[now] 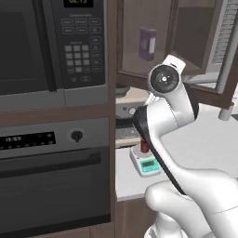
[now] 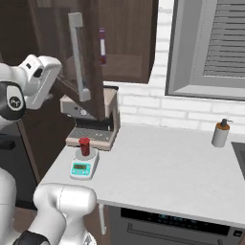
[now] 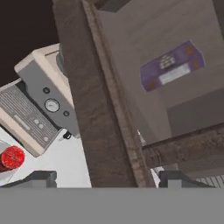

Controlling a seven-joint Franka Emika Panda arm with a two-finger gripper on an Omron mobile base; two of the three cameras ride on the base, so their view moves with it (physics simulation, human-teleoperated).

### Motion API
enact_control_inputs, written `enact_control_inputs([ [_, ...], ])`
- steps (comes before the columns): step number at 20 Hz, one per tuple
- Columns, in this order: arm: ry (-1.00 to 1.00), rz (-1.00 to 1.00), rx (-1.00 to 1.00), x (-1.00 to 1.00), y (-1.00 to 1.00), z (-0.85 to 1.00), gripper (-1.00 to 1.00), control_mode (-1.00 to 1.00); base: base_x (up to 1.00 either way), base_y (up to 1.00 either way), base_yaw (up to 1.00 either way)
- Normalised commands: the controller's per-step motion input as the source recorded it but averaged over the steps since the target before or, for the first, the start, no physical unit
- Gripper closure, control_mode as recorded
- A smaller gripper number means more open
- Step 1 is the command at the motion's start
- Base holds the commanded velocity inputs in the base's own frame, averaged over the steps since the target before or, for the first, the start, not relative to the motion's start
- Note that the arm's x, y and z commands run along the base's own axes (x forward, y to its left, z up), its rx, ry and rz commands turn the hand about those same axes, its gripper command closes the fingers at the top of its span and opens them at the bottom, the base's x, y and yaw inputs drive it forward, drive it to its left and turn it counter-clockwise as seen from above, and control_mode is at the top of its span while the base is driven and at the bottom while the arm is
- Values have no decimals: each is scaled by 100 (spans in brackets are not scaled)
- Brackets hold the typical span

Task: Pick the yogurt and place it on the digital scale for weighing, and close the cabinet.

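Kitchen countertop is carrying the digital scale with the yogurt sitting upright on its plate, while above it the gripper is hovering, jaws parted and empty, risking scraping the open cabinet door's edge instead of swinging it shut.
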Motion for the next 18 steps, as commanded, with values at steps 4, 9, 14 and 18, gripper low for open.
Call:
enact_control_inputs([
  [4,-1,-1,22,57,-70,0,-100,-100,0,0,0],
  [9,-9,0,20,63,-54,-1,-100,-100,0,0,0],
  [14,-10,0,21,83,-53,-9,-100,-100,0,0,0],
  [18,-7,0,19,85,-46,-9,-100,-100,0,0,0],
])
